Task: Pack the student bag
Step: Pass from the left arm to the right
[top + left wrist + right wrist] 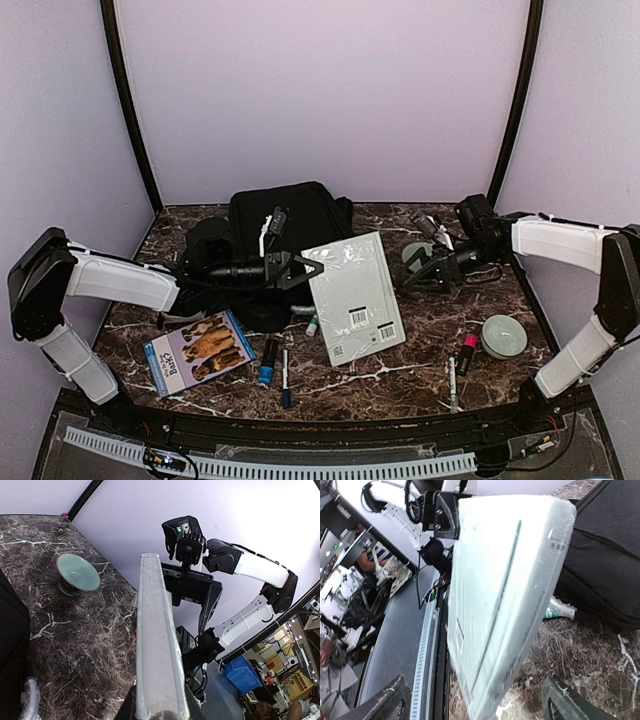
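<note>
**Book lifted, bag not loaded yet**

In front of the backpack (290, 215), a dog booklet (200, 350), blue marker (268, 362) and bowl (503, 336) lie loose on the bench (420, 375). Left claw (298, 268) pinches the wrapped white book (355, 300) at the backpack's front. Right claw (428, 272) is wide and empty. Next, probably: the right claw closes on the book and the left lets go. Backpack sits rearmost.

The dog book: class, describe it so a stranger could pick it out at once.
Start at the black student bag at the back of the marble table. Toward the near left corner the dog book lies flat. Its blue cover with dogs sets it apart from the plain white wrapped notebook.
</note>
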Action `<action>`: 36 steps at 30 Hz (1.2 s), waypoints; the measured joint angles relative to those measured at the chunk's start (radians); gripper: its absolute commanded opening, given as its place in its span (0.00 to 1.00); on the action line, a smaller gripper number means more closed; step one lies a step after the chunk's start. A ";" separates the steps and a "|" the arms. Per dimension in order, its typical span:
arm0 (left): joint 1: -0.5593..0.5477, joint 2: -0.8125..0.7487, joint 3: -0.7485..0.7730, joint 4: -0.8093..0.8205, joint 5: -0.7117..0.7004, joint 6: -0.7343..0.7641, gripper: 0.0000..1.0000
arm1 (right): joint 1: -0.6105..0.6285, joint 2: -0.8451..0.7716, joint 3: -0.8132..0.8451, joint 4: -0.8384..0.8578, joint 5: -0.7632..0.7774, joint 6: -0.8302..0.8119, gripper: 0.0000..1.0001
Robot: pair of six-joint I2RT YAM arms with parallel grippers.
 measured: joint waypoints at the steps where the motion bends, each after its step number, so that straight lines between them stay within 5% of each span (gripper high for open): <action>1: 0.001 0.007 0.006 0.003 -0.001 -0.006 0.00 | 0.023 -0.005 -0.015 0.039 0.008 0.035 0.88; 9: 0.002 0.069 0.011 0.110 0.016 -0.092 0.00 | 0.064 -0.016 -0.122 0.309 0.069 0.282 0.86; 14: 0.003 0.071 0.011 0.130 0.020 -0.101 0.00 | 0.099 -0.001 -0.122 0.361 0.055 0.315 0.75; 22: 0.015 0.081 0.011 0.151 0.010 -0.101 0.00 | 0.135 0.065 -0.105 0.304 -0.007 0.289 0.46; 26: 0.026 0.092 0.011 0.171 0.010 -0.106 0.00 | 0.136 0.068 -0.100 0.294 -0.025 0.283 0.39; 33: 0.030 0.109 0.010 0.218 0.013 -0.121 0.00 | 0.135 0.055 -0.130 0.396 -0.019 0.412 0.14; 36: 0.039 0.122 0.010 0.236 0.013 -0.120 0.24 | 0.136 0.050 -0.139 0.430 -0.029 0.464 0.03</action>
